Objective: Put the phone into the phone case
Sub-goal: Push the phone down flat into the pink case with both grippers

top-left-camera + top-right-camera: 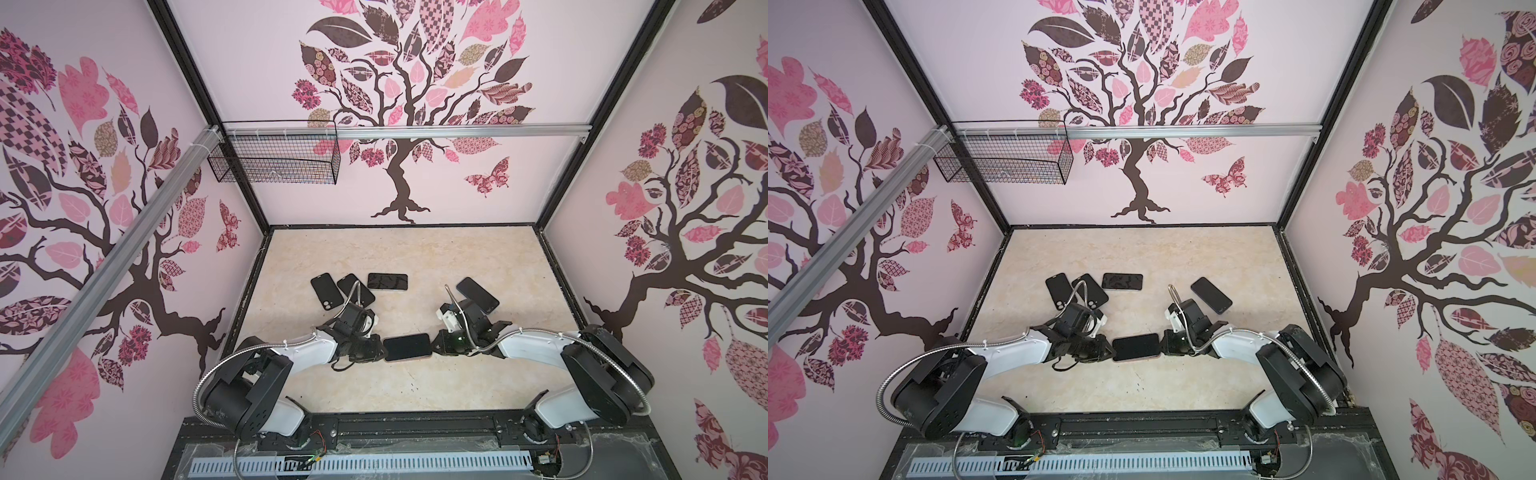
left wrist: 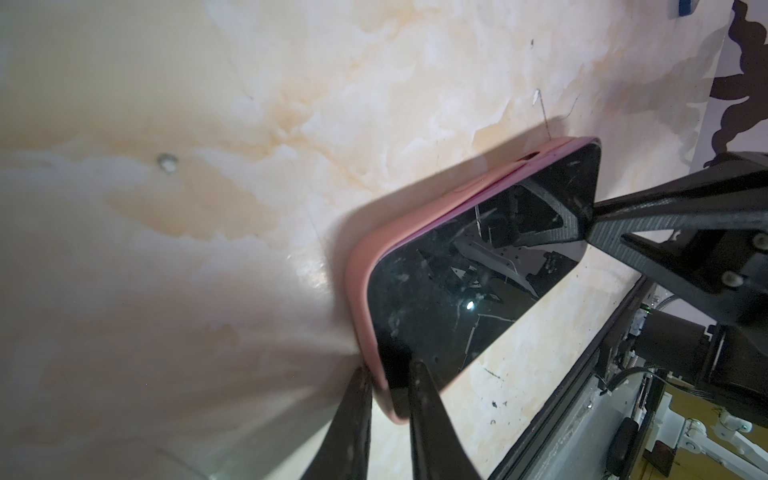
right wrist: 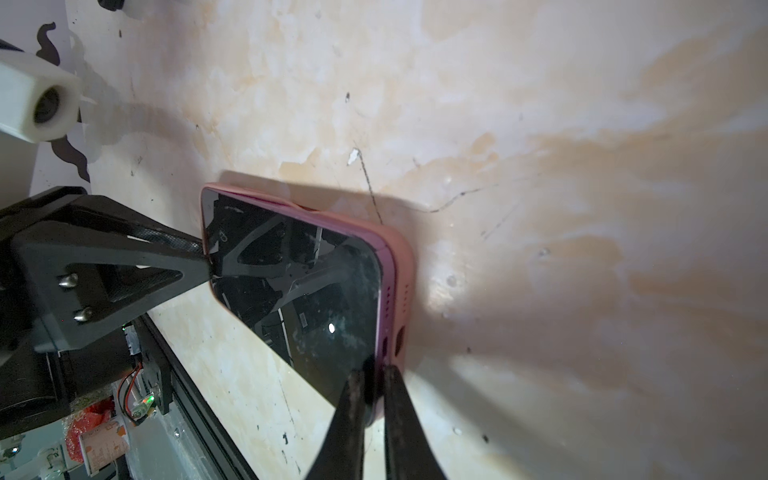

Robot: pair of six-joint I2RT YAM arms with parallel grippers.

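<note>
Pink case (image 2: 360, 266) holds phone (image 2: 478, 286), screen up. Left gripper (image 2: 390, 397) clamps both at 9 o'clock end; right gripper (image 3: 372, 397), nearly closed, pinches phone's 3 o'clock end.

A purpose-built robot test cell in a lab, not a lived-in room. A black frame (image 1: 183, 54) and bare aluminium rails (image 1: 457, 132) box in a marble-print tabletop (image 1: 415, 257), with printed tree panels (image 1: 399, 124) as walls. A wire basket (image 1: 274, 162) hangs far left. Two arms, the left arm (image 1: 307, 349) and the right arm (image 1: 528, 345), stand on a near mounting rail (image 1: 415, 424), with a slotted cable duct (image 1: 357, 463) and exposed wiring (image 3: 129, 382) beside them.
</note>
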